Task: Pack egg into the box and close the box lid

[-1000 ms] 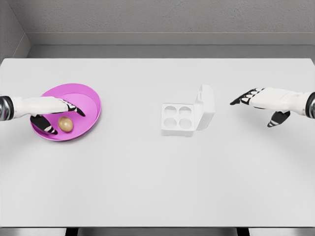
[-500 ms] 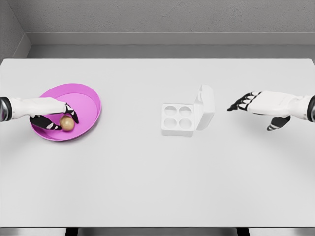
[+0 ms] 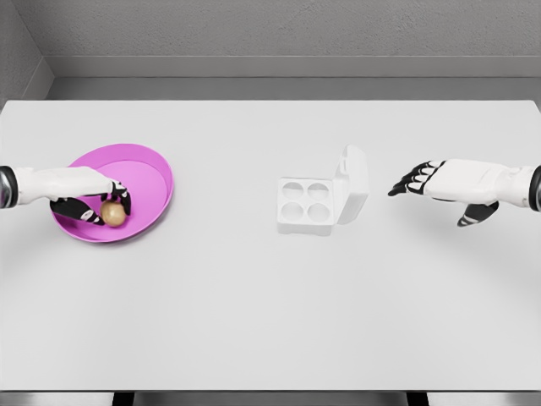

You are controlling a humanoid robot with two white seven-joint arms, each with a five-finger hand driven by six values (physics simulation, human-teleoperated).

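My left hand (image 3: 87, 205) comes in from the left edge of the frame, a little above mid-height, and reaches into the pink bowl (image 3: 144, 169) that sits at the left of the white desk (image 3: 254, 313). The fingers are curled around the egg (image 3: 113, 214), a small tan one lying in the lower part of the bowl, near its front rim. My thumb and fingertips touch it on the left and on top; I cannot tell whether the egg is lifted off the bowl's floor or rests on it.

The box (image 3: 306, 205) stands near the middle of the frame, slightly right of centre and well apart from the bowl. It is white, with four round cups in a two-by-two grid, all of them bare. Its lid (image 3: 353, 183) is hinged along the right side and stands up, open, tilted a little away to the right.

My right hand (image 3: 427, 181) enters from the right edge at about the same height as the box. It hovers to the right of the raised lid, apart from it, palm turned down. The fingers are stretched out toward the left, loosely spread, holding nothing, and the thumb hangs lower, toward the bottom right of the hand.

A grey wall (image 3: 270, 34) runs along the top of the frame behind the desk's far edge.
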